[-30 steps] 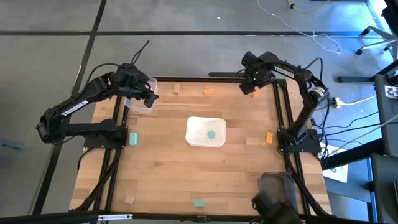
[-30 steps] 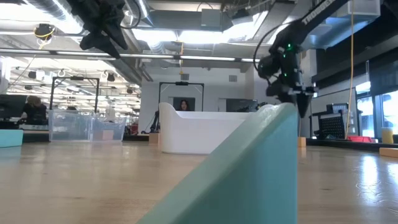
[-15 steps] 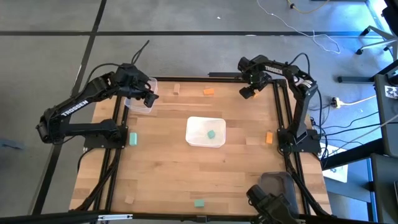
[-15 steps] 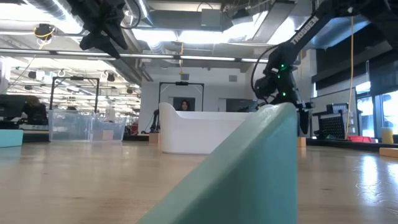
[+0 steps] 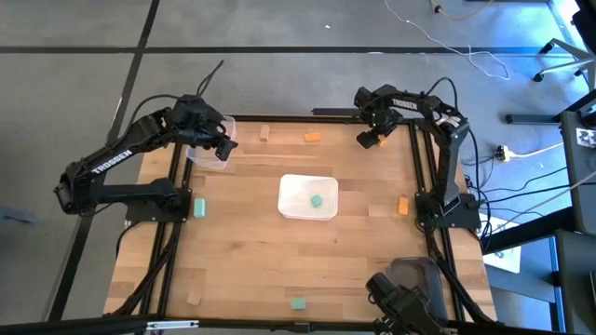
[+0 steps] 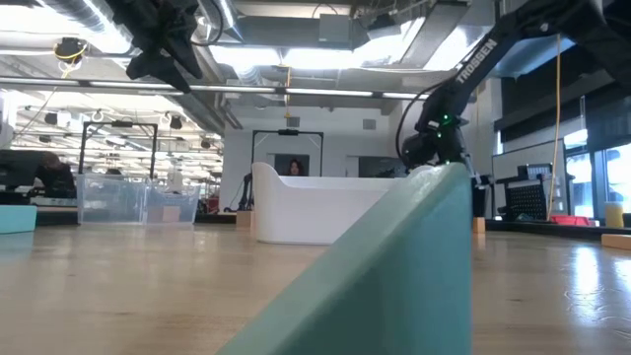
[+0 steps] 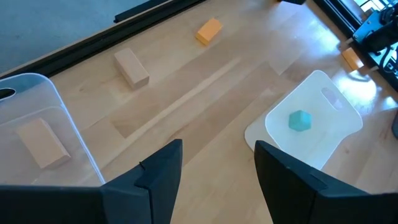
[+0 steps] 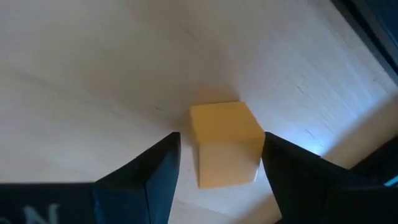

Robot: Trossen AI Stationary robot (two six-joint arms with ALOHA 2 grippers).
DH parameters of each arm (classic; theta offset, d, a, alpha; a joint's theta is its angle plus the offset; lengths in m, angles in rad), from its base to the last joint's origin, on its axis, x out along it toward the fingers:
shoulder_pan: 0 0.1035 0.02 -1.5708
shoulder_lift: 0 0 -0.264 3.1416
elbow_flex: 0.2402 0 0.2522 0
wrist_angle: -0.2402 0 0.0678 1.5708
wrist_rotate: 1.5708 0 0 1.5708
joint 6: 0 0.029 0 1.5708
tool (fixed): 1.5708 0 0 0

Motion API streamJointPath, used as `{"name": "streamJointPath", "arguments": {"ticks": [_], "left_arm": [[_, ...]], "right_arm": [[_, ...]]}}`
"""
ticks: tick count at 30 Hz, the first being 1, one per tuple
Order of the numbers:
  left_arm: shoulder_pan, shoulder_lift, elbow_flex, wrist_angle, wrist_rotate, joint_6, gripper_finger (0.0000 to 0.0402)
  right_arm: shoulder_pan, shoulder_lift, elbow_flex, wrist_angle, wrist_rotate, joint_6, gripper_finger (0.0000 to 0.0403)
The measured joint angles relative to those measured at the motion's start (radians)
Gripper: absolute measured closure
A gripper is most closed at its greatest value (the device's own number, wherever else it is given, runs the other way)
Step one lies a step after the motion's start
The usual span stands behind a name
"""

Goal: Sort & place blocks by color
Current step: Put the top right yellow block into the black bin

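Currently, an orange block (image 8: 225, 144) is flanked on the desk's (image 5: 251, 251) far right corner by the spread, ungripping right hand (image 8: 217, 165); the left hand (image 7: 214, 177), open and empty, is poised over a clear tub (image 7: 37, 143).

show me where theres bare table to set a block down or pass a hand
Free: the broad wood in front of the white tray, between the bottom-edge teal block and wood block. Crowded: the far edge, with the clear tub, loose blocks, the left end effector and the right end effector straddling an orange block.
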Motion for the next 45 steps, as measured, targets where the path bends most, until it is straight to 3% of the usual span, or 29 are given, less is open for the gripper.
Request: {"name": "streamJointPath", "arguments": {"ticks": [5,10,20,27,33,39,45], "left_arm": [[0.0,0.0,0.0,0.0,0.0,0.0,0.0208],[0.0,0.0,0.0,0.0,0.0,0.0,0.0208],[0.0,0.0,0.0,-0.011,0.001,0.006,0.0208],[0.0,0.0,0.0,-0.044,0.001,0.029,0.0208],[0.0,0.0,0.0,-0.092,0.001,0.108,0.0208],[0.0,0.0,0.0,-0.128,0.001,0.158,0.0208],[0.0,0.0,0.0,-0.152,0.025,0.205,0.0208]], "right_arm": [[0.0,0.013,0.0,0.0,-0.01,-0.019,0.0207],[0.001,0.012,0.001,0.002,-0.026,-0.019,0.027],[0.032,0.012,0.085,-0.038,-0.026,-0.017,0.0272],[0.101,0.012,0.24,-0.287,-0.026,-0.015,0.0272],[0.229,0.012,0.362,-0.492,-0.048,0.055,0.0272],[0.401,-0.052,0.395,-0.489,-0.194,0.139,0.0272],[0.615,-0.157,0.395,-0.491,-0.205,0.33,0.0272]]}}
